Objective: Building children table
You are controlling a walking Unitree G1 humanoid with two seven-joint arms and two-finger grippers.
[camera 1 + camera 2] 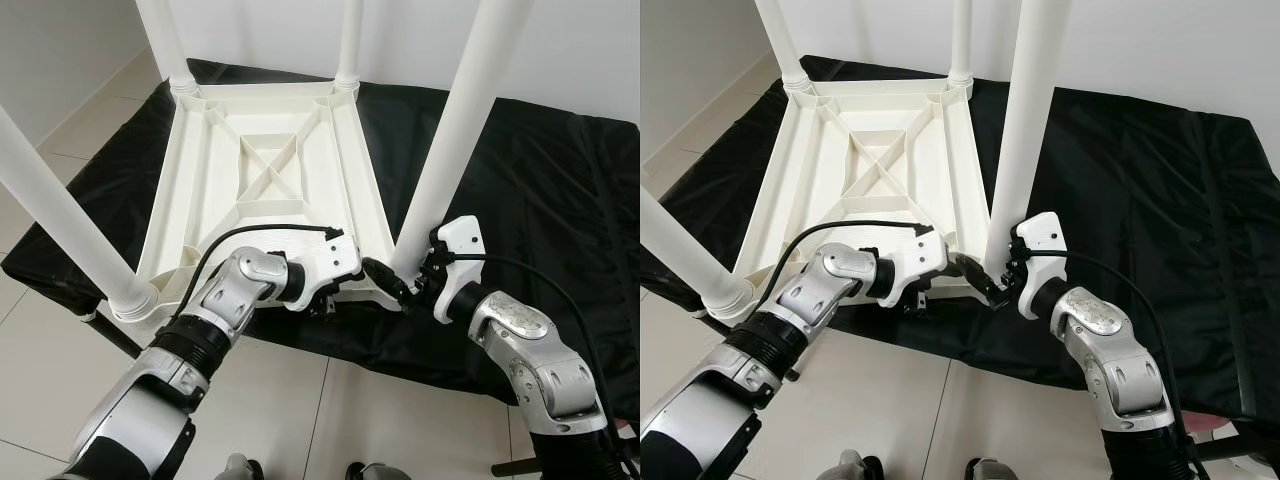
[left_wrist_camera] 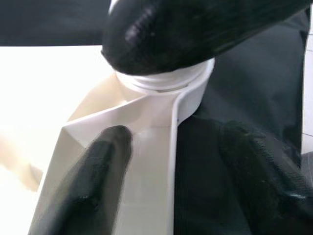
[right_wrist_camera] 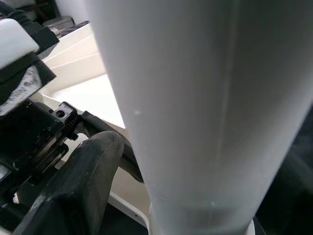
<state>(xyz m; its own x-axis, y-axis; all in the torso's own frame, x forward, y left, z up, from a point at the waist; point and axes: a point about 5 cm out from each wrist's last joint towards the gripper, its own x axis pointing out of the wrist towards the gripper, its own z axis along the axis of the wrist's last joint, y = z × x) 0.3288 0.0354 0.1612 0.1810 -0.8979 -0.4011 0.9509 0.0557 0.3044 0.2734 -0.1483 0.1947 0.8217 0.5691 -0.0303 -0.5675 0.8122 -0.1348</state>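
The white table (image 1: 265, 170) lies upside down on a black cloth (image 1: 530, 180), legs pointing up. The right gripper (image 1: 408, 287) is clamped on the near right leg (image 1: 455, 140) at its base, its long axis upright. The left gripper (image 2: 166, 161), fingers apart, straddles the table's rim just beside that socket

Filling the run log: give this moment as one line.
stage: fitting last leg | left hand: open, at tabletop corner | right hand: on leg base | three legs seated
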